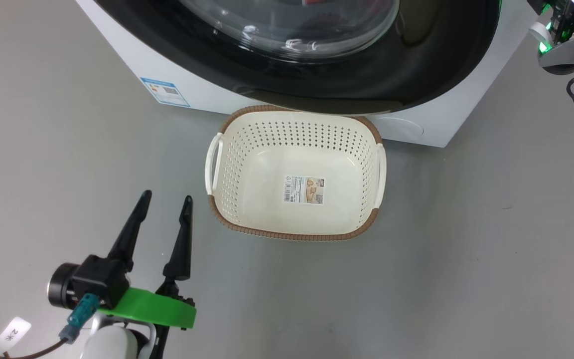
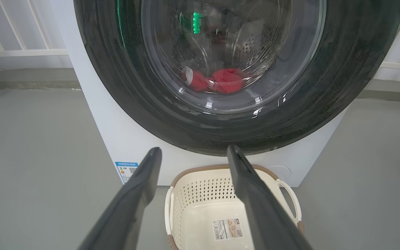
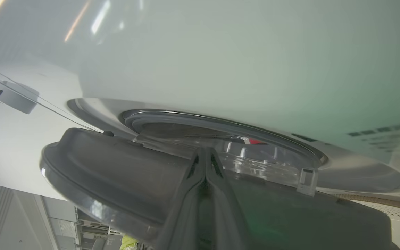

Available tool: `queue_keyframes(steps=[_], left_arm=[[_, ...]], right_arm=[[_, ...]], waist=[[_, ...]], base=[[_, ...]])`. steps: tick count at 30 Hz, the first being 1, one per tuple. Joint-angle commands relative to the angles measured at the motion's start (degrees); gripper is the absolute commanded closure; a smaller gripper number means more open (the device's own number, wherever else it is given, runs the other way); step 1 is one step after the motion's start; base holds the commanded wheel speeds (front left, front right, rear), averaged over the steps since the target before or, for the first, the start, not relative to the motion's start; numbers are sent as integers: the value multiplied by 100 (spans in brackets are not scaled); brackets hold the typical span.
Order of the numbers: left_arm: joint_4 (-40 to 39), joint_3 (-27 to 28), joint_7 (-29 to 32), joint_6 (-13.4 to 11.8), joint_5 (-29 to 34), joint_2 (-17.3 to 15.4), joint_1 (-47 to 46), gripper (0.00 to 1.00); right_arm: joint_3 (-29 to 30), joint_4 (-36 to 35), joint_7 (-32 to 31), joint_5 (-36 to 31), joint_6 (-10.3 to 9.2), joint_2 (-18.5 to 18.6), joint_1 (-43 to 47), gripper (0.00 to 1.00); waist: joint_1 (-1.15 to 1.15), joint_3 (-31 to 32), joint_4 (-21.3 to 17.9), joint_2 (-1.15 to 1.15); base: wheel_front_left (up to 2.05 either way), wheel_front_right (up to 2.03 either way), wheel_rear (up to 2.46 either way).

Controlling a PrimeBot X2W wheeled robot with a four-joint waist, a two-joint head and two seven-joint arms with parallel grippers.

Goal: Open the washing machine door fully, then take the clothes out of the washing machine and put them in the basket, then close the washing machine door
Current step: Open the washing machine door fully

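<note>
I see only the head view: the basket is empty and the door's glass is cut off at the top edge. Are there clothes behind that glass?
Observer: Yes. In the left wrist view the red clothes lie low inside the washing machine, behind the glass of the washing machine door.
Operator: Is the door shut tight?
Observer: It seems not. The right wrist view shows a gap between the door's rim and the machine's front, with the bulging glass seen from the side.
Operator: And the right gripper?
Observer: The right gripper is shut, its tips at the door's inner side, near the glass.
</note>
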State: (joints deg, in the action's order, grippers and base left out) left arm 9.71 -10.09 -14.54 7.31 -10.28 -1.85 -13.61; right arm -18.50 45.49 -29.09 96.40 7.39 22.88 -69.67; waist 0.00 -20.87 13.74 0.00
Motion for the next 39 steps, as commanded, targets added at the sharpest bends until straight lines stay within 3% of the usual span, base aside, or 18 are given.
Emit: queue_keyframes(steps=[1, 21, 39], left_arm=[[-97, 163, -46, 17, -52, -103, -70, 0], [-77, 179, -46, -28, -107, -103, 229, 0], [-170, 172, -46, -70, 4, -103, 661, 0]], right_arm=[[-85, -176, -119, -25, 10, -159, 21, 100], [-344, -633, -1126, -82, 10, -277, 1030, 100], [-563, -1711, -1723, -63, 10, -410, 2336, 100]], waist=[[0, 15, -5, 0], [0, 573, -89, 0], [0, 1104, -82, 0]], base=[[0, 0, 0], [0, 0, 0], [0, 0, 0]])
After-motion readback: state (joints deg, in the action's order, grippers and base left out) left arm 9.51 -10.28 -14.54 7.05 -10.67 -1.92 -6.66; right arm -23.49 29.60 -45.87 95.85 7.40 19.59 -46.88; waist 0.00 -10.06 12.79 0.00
